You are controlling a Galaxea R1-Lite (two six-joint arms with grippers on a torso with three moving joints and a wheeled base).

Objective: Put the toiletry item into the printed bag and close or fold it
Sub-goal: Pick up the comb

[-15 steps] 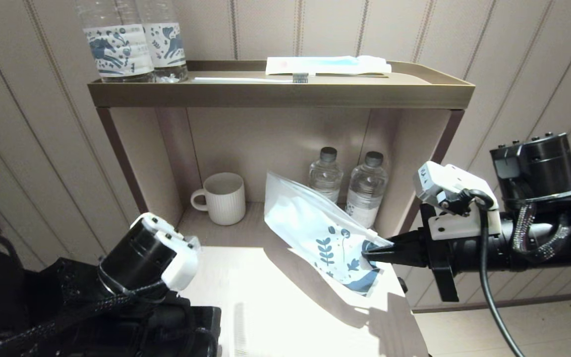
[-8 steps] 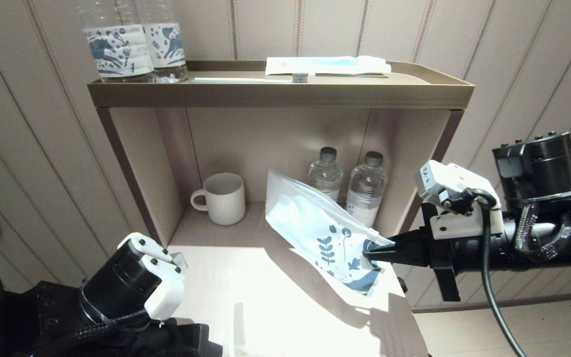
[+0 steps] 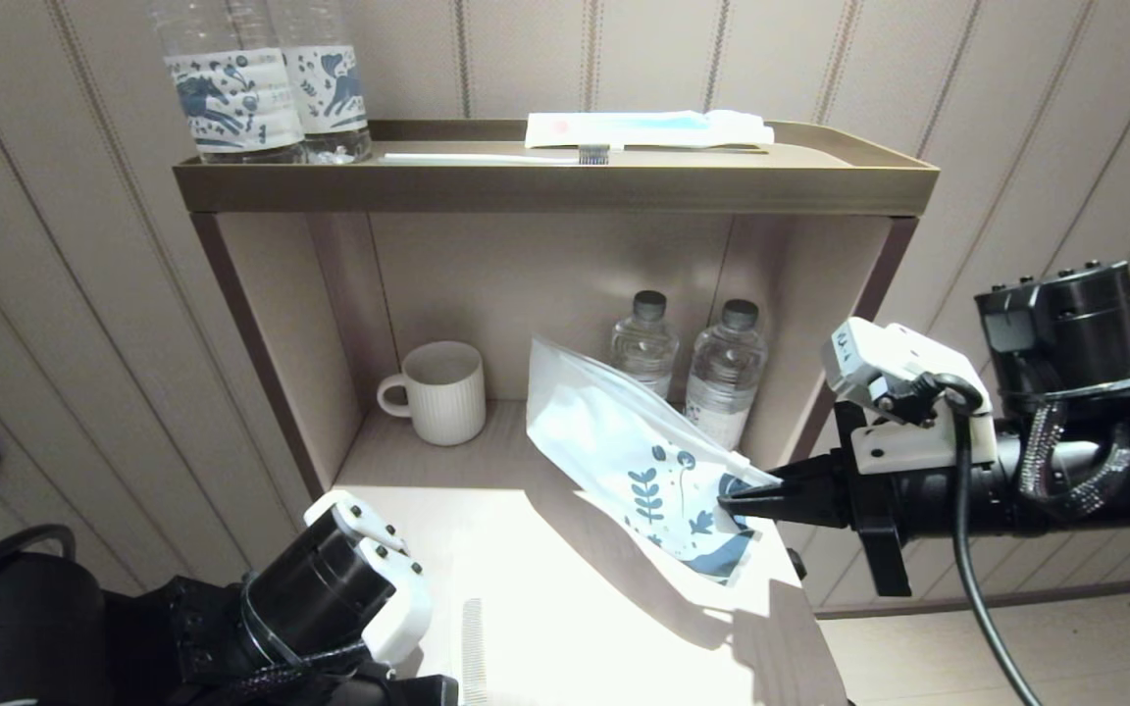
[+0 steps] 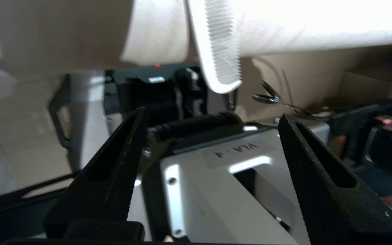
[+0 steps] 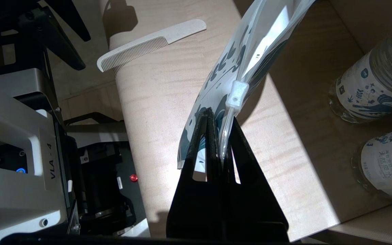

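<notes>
Left gripper (image 4: 211,122) shifted right, jaws now apart | right gripper (image 5: 216,117) clamps printed bag (image 3: 614,446) | comb (image 5: 148,44) on table (image 3: 585,608)

Plastics, pale wood grain and matt black grips are being shown.
A semi-translucent glossy plastic pouch with dark-blue leaf print (image 3: 624,461) is being lit above a pale wood-grain matt tabletop (image 5: 168,112); a matt off-white plastic comb (image 5: 141,47), a ribbed matt cream mug (image 3: 442,392), clear glossy plastic bottles (image 3: 727,373) and rough-textured black gripper fingers (image 4: 114,170) are being shown.
</notes>
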